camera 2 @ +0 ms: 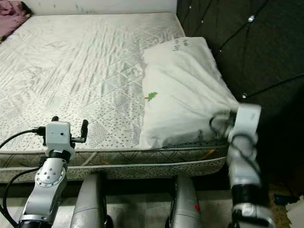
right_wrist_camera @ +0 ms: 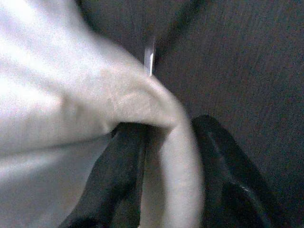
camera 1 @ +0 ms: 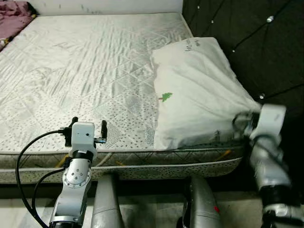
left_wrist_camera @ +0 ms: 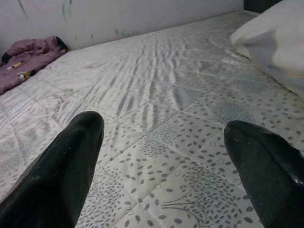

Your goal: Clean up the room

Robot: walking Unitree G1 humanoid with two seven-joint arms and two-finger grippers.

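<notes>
- Pillow (camera 1: 197,90), white, lies on the mattress (camera 1: 85,71) at its right side, against the dark tufted headboard (camera 1: 251,42).
- Right gripper (right_wrist_camera: 166,156) pinches the pillow's near right corner; cloth bunched between its 2 black fingers (right_wrist_camera: 118,180).
- Right arm reaches up from below the mattress edge, wrist bent in toward the pillow.
- Left gripper (left_wrist_camera: 161,161) spread wide, holding nothing, over the mattress's near edge, well apart from the pillow.
- Left arm raised upright, fingers pointing across the mattress.
- Pink cloth (left_wrist_camera: 28,59) at the mattress's far left corner.
</notes>
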